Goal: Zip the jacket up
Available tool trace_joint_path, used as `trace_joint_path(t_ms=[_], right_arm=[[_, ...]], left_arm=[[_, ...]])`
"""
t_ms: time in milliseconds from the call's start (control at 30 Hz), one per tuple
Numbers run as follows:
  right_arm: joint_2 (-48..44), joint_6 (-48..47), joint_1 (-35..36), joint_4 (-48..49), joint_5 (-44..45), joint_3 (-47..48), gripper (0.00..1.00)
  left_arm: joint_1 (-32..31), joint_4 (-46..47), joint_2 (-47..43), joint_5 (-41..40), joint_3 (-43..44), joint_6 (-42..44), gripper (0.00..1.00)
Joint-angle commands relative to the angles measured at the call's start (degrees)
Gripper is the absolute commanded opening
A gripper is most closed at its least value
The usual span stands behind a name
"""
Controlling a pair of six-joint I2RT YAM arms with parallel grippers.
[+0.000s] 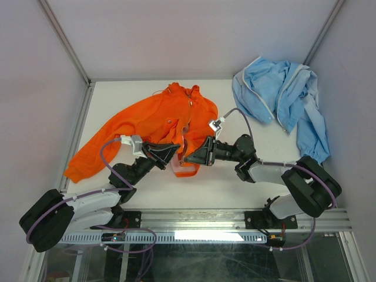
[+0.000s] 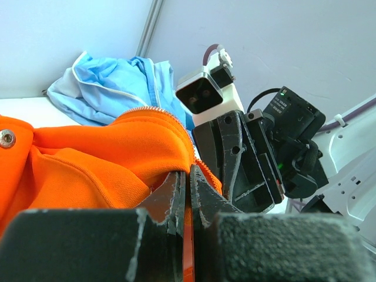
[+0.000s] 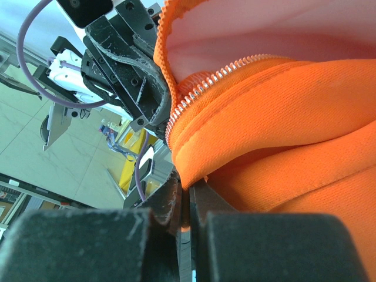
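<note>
Bright orange jacket (image 1: 141, 120), rumpled, sleeve outstretched, front open.

The left gripper (image 1: 174, 153) and right gripper (image 1: 188, 157) clamp the jacket (image 1: 141, 120) hem centrally (blue garment (image 1: 276, 97) lies at two o'clock).

A strip of bare tabletop (image 1: 223, 97) lies open between the jacket (image 1: 135, 120) and the blue garment (image 1: 282, 94) — passable. That garment fills the two o'clock corner (against the wall). At centre the left pincer (image 1: 175, 151) and right pincer (image 1: 188, 157) crowd nose to nose.
</note>
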Motion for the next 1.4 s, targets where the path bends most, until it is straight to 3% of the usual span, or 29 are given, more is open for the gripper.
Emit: trace_joint_path(t_ms=[0, 500, 1367], right_arm=[[-0.2, 1.2, 0.8, 6.3, 1.7, 2.3, 0.0], [0.5, 3.0, 1.2, 9.5, 6.1, 1.0, 0.0], [1.5, 3.5, 2.0, 10.6, 5.3, 0.9, 0.0]], left_arm=[[-1.5, 6.3, 0.0, -1.4, -0.4, 3.0, 0.0], [-2.6, 7.9, 0.1, -2.2, -1.3, 3.2, 0.0], [-2.6, 7.1, -1.3, -3.6, -1.9, 2.8, 0.0]])
